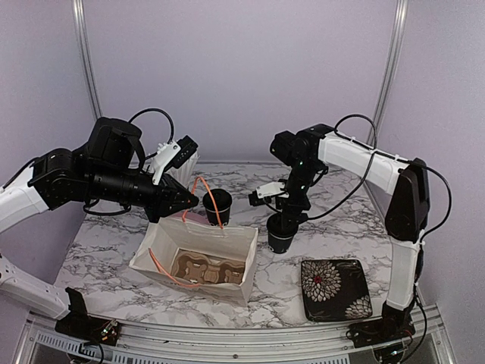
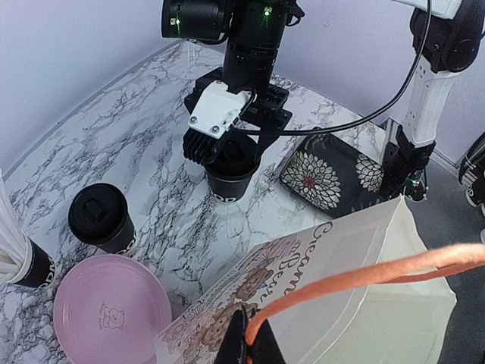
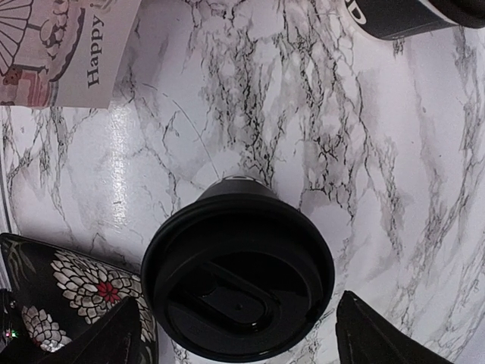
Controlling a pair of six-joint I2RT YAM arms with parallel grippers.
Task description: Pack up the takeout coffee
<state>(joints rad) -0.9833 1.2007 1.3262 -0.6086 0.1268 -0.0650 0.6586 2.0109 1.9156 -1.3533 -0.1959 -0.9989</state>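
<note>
One takeout coffee cup [image 1: 281, 233] [image 2: 230, 176], black with a black lid [image 3: 239, 284], stands right of the white paper bag [image 1: 227, 243]. My right gripper [image 1: 285, 218] [image 3: 242, 337] hangs open over it. Its fingertips [image 3: 114, 334] flank the lid without touching. A second lidded cup [image 1: 217, 205] [image 2: 101, 218] [image 3: 398, 15] stands behind the bag. My left gripper [image 1: 186, 202] [image 2: 254, 337] is shut on the bag's orange handle [image 2: 364, 277] and holds that side up.
A brown pulp carrier [image 1: 208, 269] lies inside the bag. A pink plate [image 2: 110, 311] sits behind the bag, beside a black cup of white sticks [image 2: 19, 254]. A black floral tray [image 1: 336, 288] [image 2: 330, 171] [image 3: 61, 292] lies at the front right.
</note>
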